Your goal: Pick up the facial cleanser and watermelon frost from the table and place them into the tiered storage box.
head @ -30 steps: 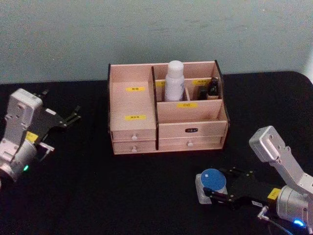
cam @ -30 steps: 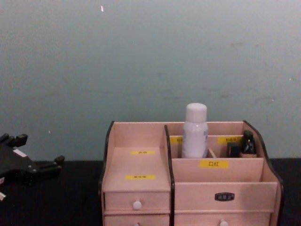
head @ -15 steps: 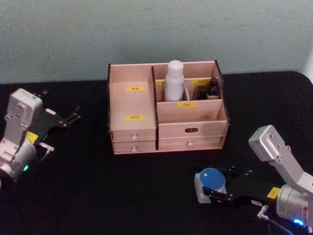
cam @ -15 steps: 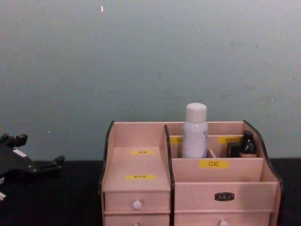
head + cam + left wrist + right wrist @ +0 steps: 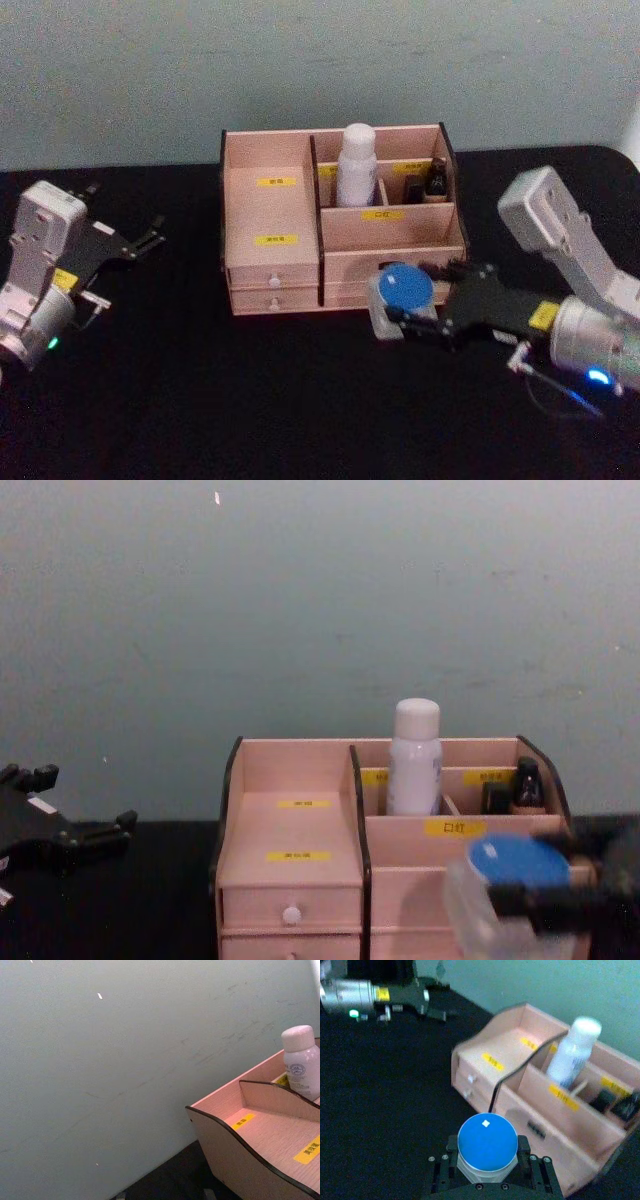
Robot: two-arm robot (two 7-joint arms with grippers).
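Note:
My right gripper (image 5: 412, 305) is shut on a pale jar with a round blue lid (image 5: 403, 290), and holds it off the black table just in front of the tiered storage box (image 5: 265, 215), level with its right-hand drawers. In the right wrist view the jar (image 5: 487, 1144) sits between the fingers (image 5: 451, 1161), with the box (image 5: 520, 1090) beyond. The chest view has the jar (image 5: 515, 865) low in front of the box (image 5: 290, 825). Whether it is the facial cleanser or the watermelon frost I cannot tell. My left gripper (image 5: 158, 232) hangs open at the far left, away from the box.
A white capped bottle (image 5: 355, 165) stands upright in a rear compartment of the box, with small dark bottles (image 5: 436, 178) in the back right one. The stepped left compartments (image 5: 280, 1135) hold nothing. A pale green wall rises close behind the table.
My right gripper has lifted the blue-lidded jar off the table and carried it forward and left, up to the front of the storage box. The left arm has stayed still.

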